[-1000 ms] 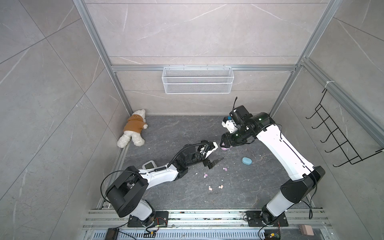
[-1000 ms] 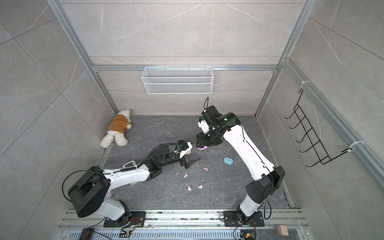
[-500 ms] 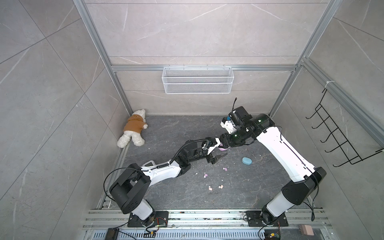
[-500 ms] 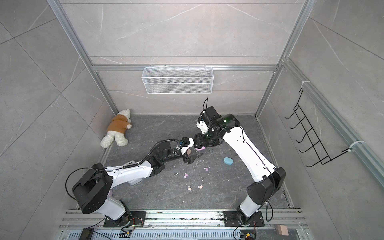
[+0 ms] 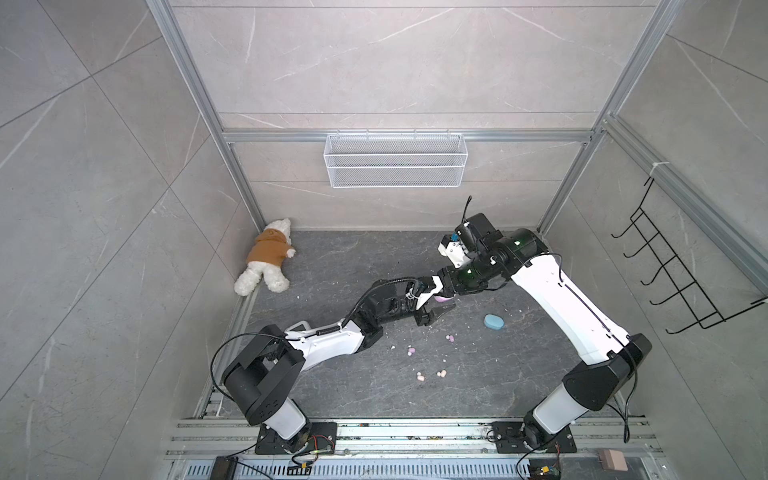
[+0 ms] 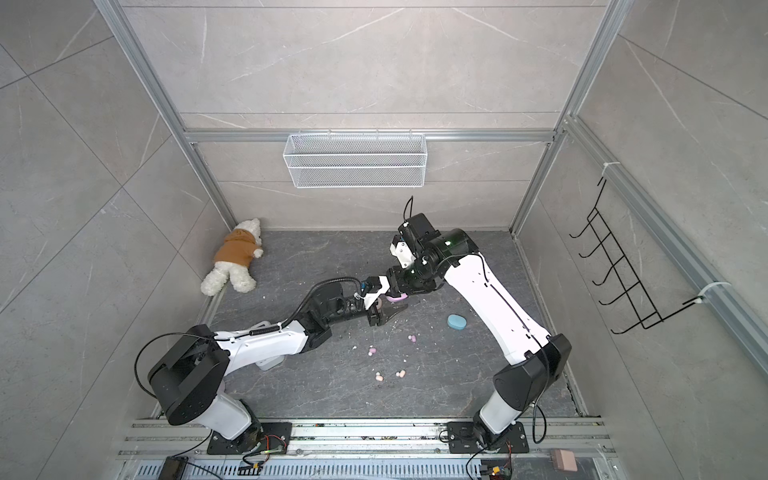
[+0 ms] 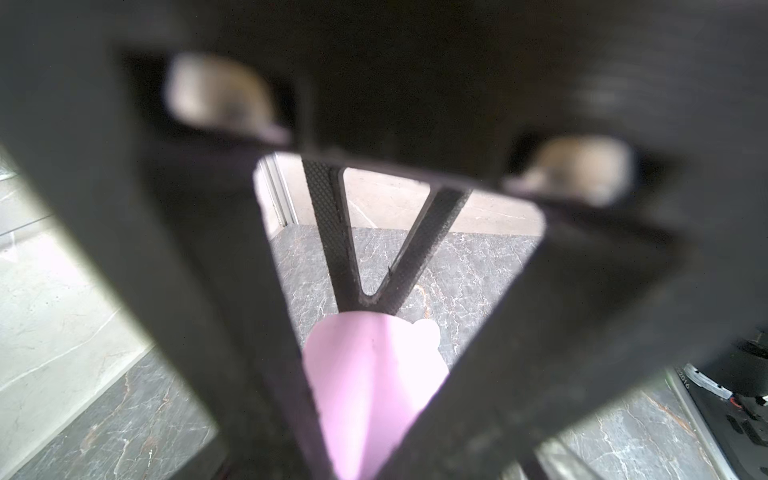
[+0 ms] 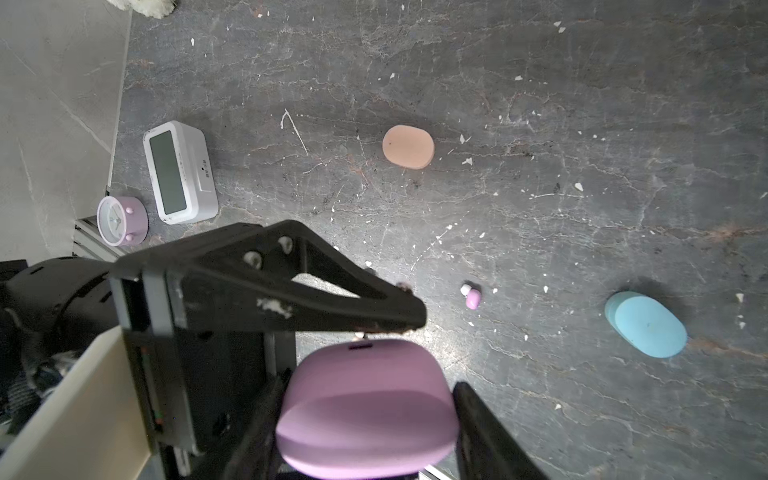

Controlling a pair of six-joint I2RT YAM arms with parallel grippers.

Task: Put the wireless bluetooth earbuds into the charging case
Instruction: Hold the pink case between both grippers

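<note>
My right gripper (image 8: 370, 419) is shut on a lilac charging case (image 8: 365, 407) and holds it above the floor at mid-scene (image 5: 443, 298). My left gripper (image 5: 436, 305) has come in from the left, with one finger on each side of the case (image 7: 365, 374). One of its fingers (image 8: 299, 299) lies just beside the case's edge, and I cannot make out whether it presses. Several wireless bluetooth earbuds lie loose on the floor nearer the front: lilac ones (image 5: 410, 352) (image 6: 412, 338) (image 8: 472, 298) and peach ones (image 5: 420, 377) (image 6: 400, 374).
A shut blue case (image 5: 493, 321) lies right of the grippers. A shut peach case (image 8: 408, 146), a white digital clock (image 8: 179, 172) and a lilac alarm clock (image 8: 121, 220) lie under the left arm's side. A teddy bear (image 5: 266, 262) lies in the back left corner. White specks litter the floor.
My left gripper has travelled right and up to the case, and its jaws have narrowed around it. The right gripper has kept the case almost still.
</note>
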